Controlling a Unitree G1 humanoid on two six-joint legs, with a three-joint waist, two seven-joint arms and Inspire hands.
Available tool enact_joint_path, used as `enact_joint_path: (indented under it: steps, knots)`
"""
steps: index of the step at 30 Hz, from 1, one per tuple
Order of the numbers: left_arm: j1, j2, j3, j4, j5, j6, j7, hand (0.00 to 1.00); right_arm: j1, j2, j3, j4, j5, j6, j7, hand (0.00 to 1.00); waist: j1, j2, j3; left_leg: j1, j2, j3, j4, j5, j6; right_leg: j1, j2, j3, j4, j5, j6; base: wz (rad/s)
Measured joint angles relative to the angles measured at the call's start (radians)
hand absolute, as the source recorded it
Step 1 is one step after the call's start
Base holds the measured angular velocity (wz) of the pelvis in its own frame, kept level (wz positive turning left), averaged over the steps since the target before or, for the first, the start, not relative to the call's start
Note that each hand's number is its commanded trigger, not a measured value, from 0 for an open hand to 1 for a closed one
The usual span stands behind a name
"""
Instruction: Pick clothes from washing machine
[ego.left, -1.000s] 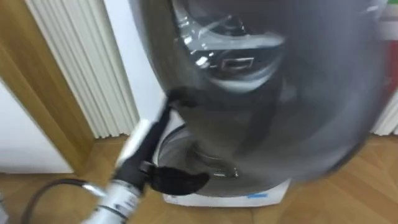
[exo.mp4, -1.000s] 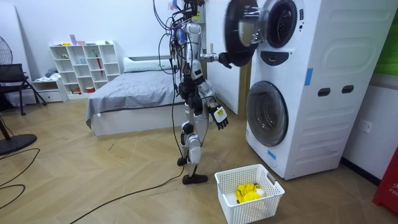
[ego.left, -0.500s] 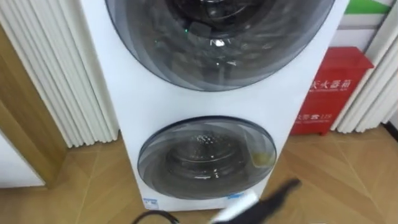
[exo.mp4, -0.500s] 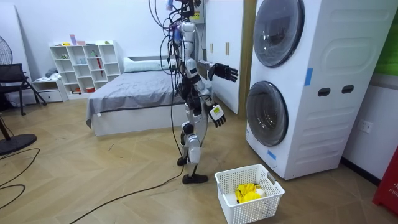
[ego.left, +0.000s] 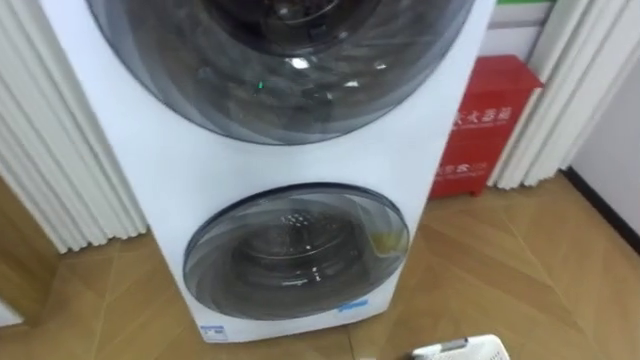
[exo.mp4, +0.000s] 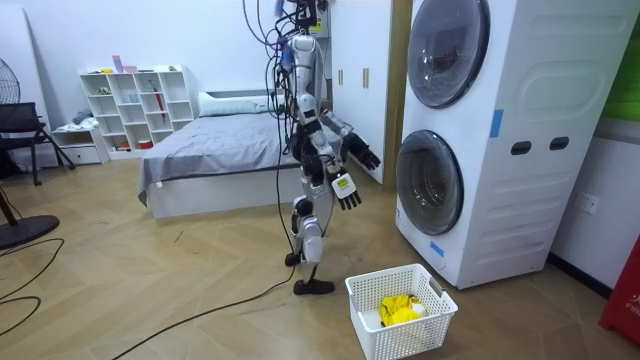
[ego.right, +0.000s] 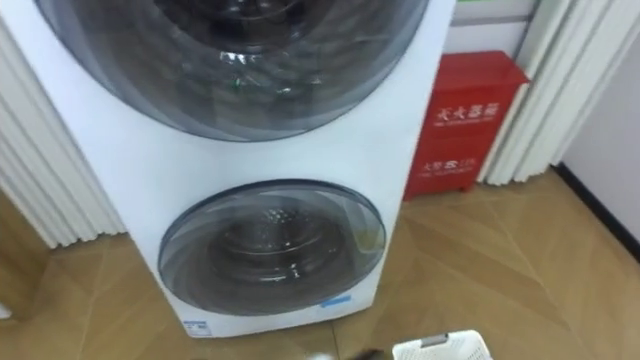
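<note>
The stacked washing machine (exo.mp4: 520, 130) stands in front of me, at the room view's right. Its upper round door (ego.left: 280, 60) is closed, and so is the lower door (ego.left: 295, 250). No clothes show behind either glass. I stand about a step from the machine, facing it. My left hand (exo.mp4: 364, 156) hangs at waist height with spread fingers and holds nothing. My right hand (exo.mp4: 347, 190) hangs lower beside my hip, fingers relaxed and empty. A white laundry basket (exo.mp4: 400, 340) sits on the floor by my feet with yellow cloth (exo.mp4: 398, 308) inside; its corner (ego.left: 455, 350) shows at the bottom of the eye views.
A red box (ego.left: 485, 125) stands to the right of the machine against white slatted panels (ego.left: 575, 90). Behind me are a bed (exo.mp4: 215, 150), a white shelf unit (exo.mp4: 135, 105) and open wooden floor (exo.mp4: 150, 290).
The upper door has swung from open to closed. My left hand left the door and dropped to waist height. The head camera has turned right and down.
</note>
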Motion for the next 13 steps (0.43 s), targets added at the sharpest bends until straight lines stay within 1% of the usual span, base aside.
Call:
enact_joint_path:
  steps: [1,2,3,4,5,6,7,8,9,10,11,12,13]
  knots:
    - [0.033,-0.001,0.115,0.092,0.007,-0.02,0.045,0.0,0.015,0.0,-0.041,0.011,0.015,0.0,0.001,0.0,0.023,0.001,-0.0021,0.003,0.003,0.0,-0.003,-0.002,-0.004,0.004,0.004,-0.004,-0.001,-0.001,-0.003,-0.16]
    - [0.05,0.001,0.178,0.133,0.01,-0.024,0.069,0.0,0.017,0.0,-0.061,0.023,0.023,0.001,0.0,0.0,0.032,0.001,-0.0019,0.006,0.004,-0.001,-0.005,-0.003,-0.005,0.006,0.004,-0.007,-0.002,-0.003,-0.005,-0.04]
    - [0.087,0.015,0.294,0.197,0.017,-0.024,0.117,0.0,0.028,-0.001,-0.091,0.038,0.06,0.005,-0.002,0.0,0.047,0.001,-0.002,0.013,0.005,-0.004,-0.005,-0.006,-0.009,0.01,0.007,-0.01,-0.003,-0.007,-0.012,0.0]
    - [0.127,0.046,0.4,0.279,0.014,-0.039,0.174,0.0,0.04,-0.001,-0.124,0.057,0.083,0.006,-0.001,0.0,0.068,0.003,-0.0052,0.015,0.011,-0.004,-0.005,-0.01,-0.015,0.01,0.011,-0.021,-0.003,-0.007,-0.012,0.0]
    - [0.133,0.056,0.436,0.315,0.015,-0.039,0.198,0.0,0.045,0.0,-0.136,0.064,0.092,0.008,0.0,0.0,0.07,0.001,-0.0069,0.015,0.013,-0.004,-0.005,-0.011,-0.016,0.01,0.013,-0.028,-0.003,-0.007,-0.012,0.0]
    - [0.17,0.092,0.497,0.379,0.015,-0.032,0.256,0.0,0.057,0.001,-0.155,0.068,0.121,0.012,0.003,0.0,0.072,0.0,-0.0099,0.016,0.017,-0.01,-0.005,-0.013,-0.019,0.011,0.016,-0.043,-0.004,-0.007,-0.013,0.11]
    - [0.209,0.116,0.53,0.429,0.027,-0.022,0.309,0.0,0.065,0.0,-0.164,0.073,0.15,0.013,0.007,0.0,0.077,0.003,-0.0117,0.018,0.018,-0.018,-0.005,-0.013,-0.019,0.014,0.016,-0.05,-0.004,-0.007,-0.013,0.12]
    - [0.229,0.12,0.539,0.45,0.046,-0.014,0.33,0.0,0.074,-0.002,-0.169,0.077,0.157,0.013,0.011,0.0,0.081,0.005,-0.0124,0.023,0.018,-0.017,-0.005,-0.013,-0.019,0.015,0.016,-0.05,-0.004,-0.007,-0.013,0.0]
    - [0.27,0.116,0.549,0.482,0.085,0.006,0.361,0.0,0.074,-0.002,-0.174,0.094,0.163,0.014,0.015,0.0,0.094,0.009,-0.0124,0.04,0.016,-0.015,-0.005,-0.013,-0.02,0.028,0.015,-0.047,-0.005,-0.007,-0.013,-0.11]
    - [0.3,0.1,0.566,0.512,0.113,0.031,0.376,0.0,0.073,-0.002,-0.182,0.106,0.165,0.014,0.02,0.0,0.099,0.014,-0.0126,0.056,0.014,-0.016,-0.006,-0.013,-0.02,0.044,0.013,-0.047,-0.006,-0.007,-0.013,-0.07]
    - [0.307,0.089,0.57,0.526,0.12,0.048,0.377,0.0,0.073,-0.001,-0.189,0.111,0.166,0.014,0.023,0.0,0.099,0.017,-0.012,0.062,0.012,-0.016,-0.006,-0.013,-0.02,0.051,0.01,-0.047,-0.007,-0.007,-0.012,0.09]
    - [0.308,0.061,0.584,0.55,0.138,0.077,0.374,0.0,0.071,0.001,-0.195,0.122,0.169,0.014,0.025,0.0,0.099,0.019,-0.0113,0.068,0.011,-0.018,-0.006,-0.015,-0.02,0.062,0.008,-0.049,-0.011,-0.008,-0.011,0.14]
    - [0.307,0.035,0.585,0.561,0.144,0.093,0.368,0.0,0.065,0.003,-0.195,0.139,0.172,0.014,0.031,0.0,0.1,0.02,-0.0113,0.068,0.007,-0.022,-0.006,-0.017,-0.017,0.067,0.004,-0.048,-0.017,-0.01,-0.008,0.1]
